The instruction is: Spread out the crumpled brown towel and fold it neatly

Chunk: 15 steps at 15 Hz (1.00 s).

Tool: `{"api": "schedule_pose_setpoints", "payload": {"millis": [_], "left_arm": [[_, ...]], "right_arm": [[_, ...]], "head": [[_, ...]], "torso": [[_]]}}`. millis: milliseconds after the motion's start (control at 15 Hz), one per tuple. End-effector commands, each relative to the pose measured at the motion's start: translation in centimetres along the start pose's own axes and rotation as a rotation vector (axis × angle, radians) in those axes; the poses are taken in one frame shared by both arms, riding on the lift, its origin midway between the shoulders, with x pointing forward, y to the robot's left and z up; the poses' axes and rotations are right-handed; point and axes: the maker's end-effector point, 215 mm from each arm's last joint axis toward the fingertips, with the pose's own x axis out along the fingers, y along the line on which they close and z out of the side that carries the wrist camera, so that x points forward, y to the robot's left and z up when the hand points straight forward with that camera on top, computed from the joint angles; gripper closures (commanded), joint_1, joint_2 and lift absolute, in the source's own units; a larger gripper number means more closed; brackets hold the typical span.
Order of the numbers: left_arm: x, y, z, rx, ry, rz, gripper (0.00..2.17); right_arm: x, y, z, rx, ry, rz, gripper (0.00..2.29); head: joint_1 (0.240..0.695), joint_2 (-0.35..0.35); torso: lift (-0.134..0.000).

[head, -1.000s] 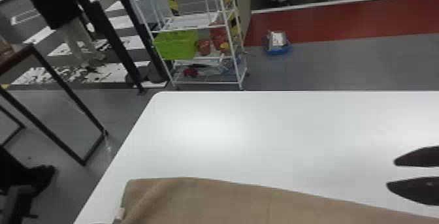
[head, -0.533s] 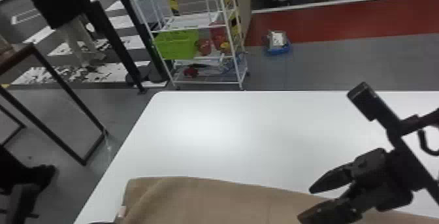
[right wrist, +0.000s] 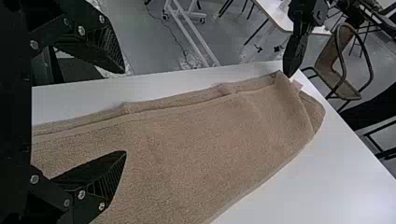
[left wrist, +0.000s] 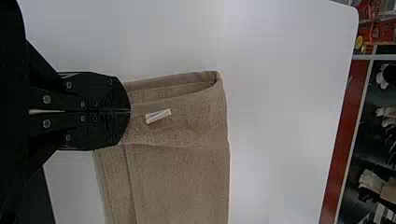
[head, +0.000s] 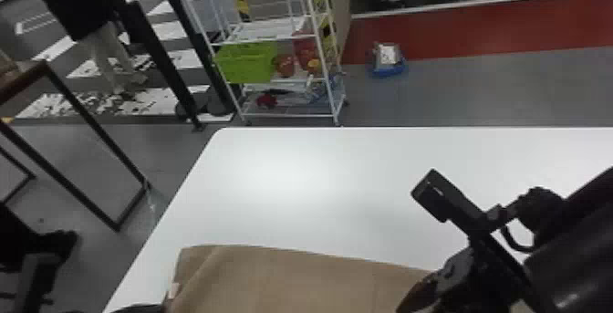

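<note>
Grey floor (head: 465, 88) behind, white counter (head: 310, 189) in front of it, wire rack (head: 273, 29) past the far edge. Brown towel (head: 292, 284) on the counter's near side, folded into a long strip. Right tool (head: 424, 291) released, fingers spread over it; left tool (head: 139, 309) clenched on its end, beside the white label (left wrist: 159, 115)

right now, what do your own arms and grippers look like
My right arm is black, with a rectangular black block and a thin, curved black loop. The left gripper and right gripper are black too, with flat, tapering fingers, ribbed inner faces and round silvery screws.
</note>
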Motion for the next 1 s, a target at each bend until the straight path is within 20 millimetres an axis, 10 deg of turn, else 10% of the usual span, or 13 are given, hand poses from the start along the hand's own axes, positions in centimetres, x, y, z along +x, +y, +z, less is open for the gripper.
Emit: {"api": "schedule_pose_setpoints", "payload": {"millis": [0, 933], "left_arm": [[0.1, 0.1, 0.3, 0.009, -0.003, -0.001, 1.71], [0.2, 0.5, 0.4, 0.014, -0.011, -0.002, 1.71]], "right_arm": [[1.1, 0.2, 0.5, -0.065, 0.044, -0.042, 0.32], [5.5, 0.0, -0.2, -0.403, 0.235, -0.294, 0.35]], "head": [[0.695, 0.35], [0.695, 0.35]], "torso": [[-0.122], [-0.122]]}}
